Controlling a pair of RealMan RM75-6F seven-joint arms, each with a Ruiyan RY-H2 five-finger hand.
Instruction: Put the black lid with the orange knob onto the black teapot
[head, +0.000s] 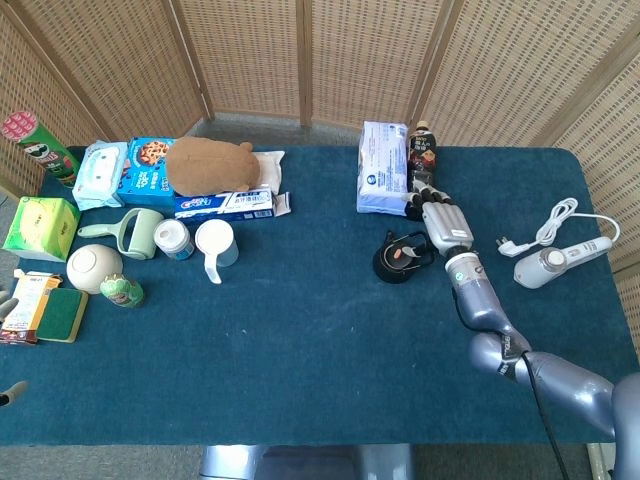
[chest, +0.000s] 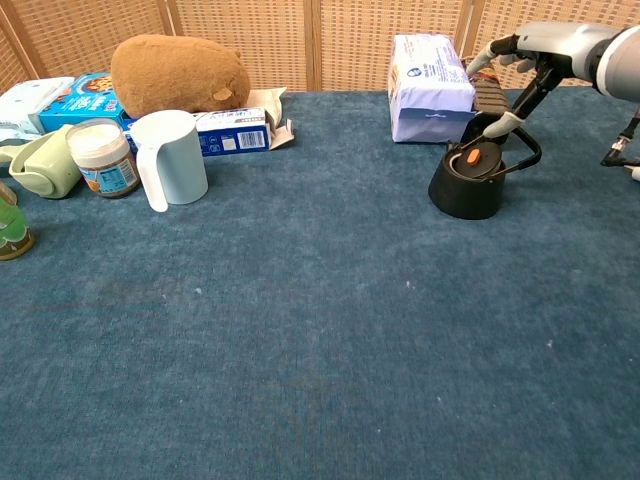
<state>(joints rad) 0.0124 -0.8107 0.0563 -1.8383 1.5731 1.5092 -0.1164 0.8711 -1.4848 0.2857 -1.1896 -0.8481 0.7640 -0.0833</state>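
One open-fingered right robot hand (chest: 530, 55) above teapot (chest: 466, 183)

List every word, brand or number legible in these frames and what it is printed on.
Nothing reads with certainty.
Blue box: white lettering, blurred.
Cookie box: print too small.
Wipes pack: round logo, text illegible.
Jar: label blurred.
Dark bottle: label illegible.
Green can: print unreadable.
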